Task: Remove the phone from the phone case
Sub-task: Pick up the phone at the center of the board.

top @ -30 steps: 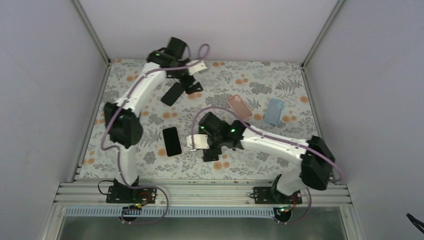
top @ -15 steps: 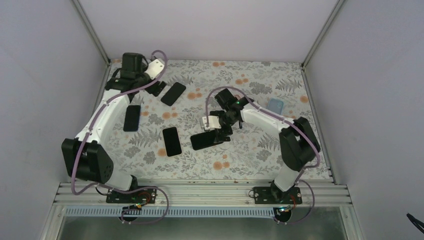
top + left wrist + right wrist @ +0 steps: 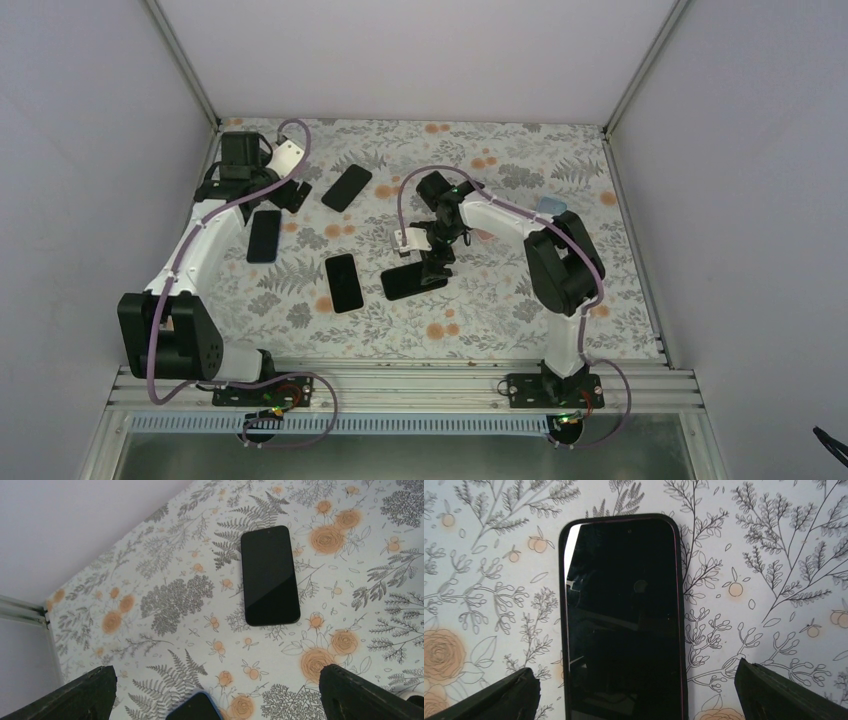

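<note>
A black phone in a dark case with a thin reddish rim (image 3: 624, 615) lies screen-up at the table's middle (image 3: 413, 282). My right gripper (image 3: 639, 696) is open just above it, one finger (image 3: 499, 697) on each side, and also shows in the top view (image 3: 432, 262). My left gripper (image 3: 220, 700) is open and empty at the back left (image 3: 290, 192). Below it lies a phone in a blue case (image 3: 197, 707), seen in the top view (image 3: 264, 235). Ahead lies a bare black phone (image 3: 270, 575).
That bare black phone (image 3: 347, 187) lies at the back, and another black phone (image 3: 344, 282) lies left of the cased one. A light blue empty case (image 3: 550, 206) peeks out behind the right arm. The enclosure walls and left frame rail (image 3: 22, 611) stand close.
The left arm has swung left, off the back black phone. A blue-cased phone and a dark-cased phone now lie on the table. The right gripper has settled over the dark-cased phone. The pink case is mostly hidden by the right arm.
</note>
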Controlling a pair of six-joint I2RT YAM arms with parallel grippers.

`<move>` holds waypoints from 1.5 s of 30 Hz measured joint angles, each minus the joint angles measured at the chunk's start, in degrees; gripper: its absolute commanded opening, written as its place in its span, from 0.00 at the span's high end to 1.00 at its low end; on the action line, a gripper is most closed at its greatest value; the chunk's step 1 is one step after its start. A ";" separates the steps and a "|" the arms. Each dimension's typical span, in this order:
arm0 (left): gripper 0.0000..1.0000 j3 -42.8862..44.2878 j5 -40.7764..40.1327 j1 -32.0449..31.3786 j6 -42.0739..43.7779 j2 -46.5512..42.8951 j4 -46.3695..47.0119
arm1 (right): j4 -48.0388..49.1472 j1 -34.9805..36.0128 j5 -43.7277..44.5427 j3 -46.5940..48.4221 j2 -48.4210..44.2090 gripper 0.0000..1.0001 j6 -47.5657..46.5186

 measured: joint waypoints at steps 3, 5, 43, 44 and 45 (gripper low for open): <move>0.00 -1.81 0.83 0.57 -0.17 -0.48 0.68 | 1.36 0.00 1.16 -0.81 0.70 0.00 0.26; 0.00 -2.78 1.42 0.90 -0.22 -0.50 1.33 | 2.10 -0.02 1.88 -1.90 0.70 0.00 0.48; 0.00 -6.56 7.48 1.29 -1.95 -0.20 3.06 | 16.81 -0.68 7.65 -15.80 -3.52 0.33 4.63; 0.00 -6.56 7.76 1.29 -1.95 -0.15 3.04 | 17.20 -0.70 7.96 -15.96 -3.69 0.34 4.79; 0.00 -6.56 8.04 1.29 -1.95 -0.07 3.02 | 17.42 -0.72 8.22 -16.02 -3.78 0.37 5.09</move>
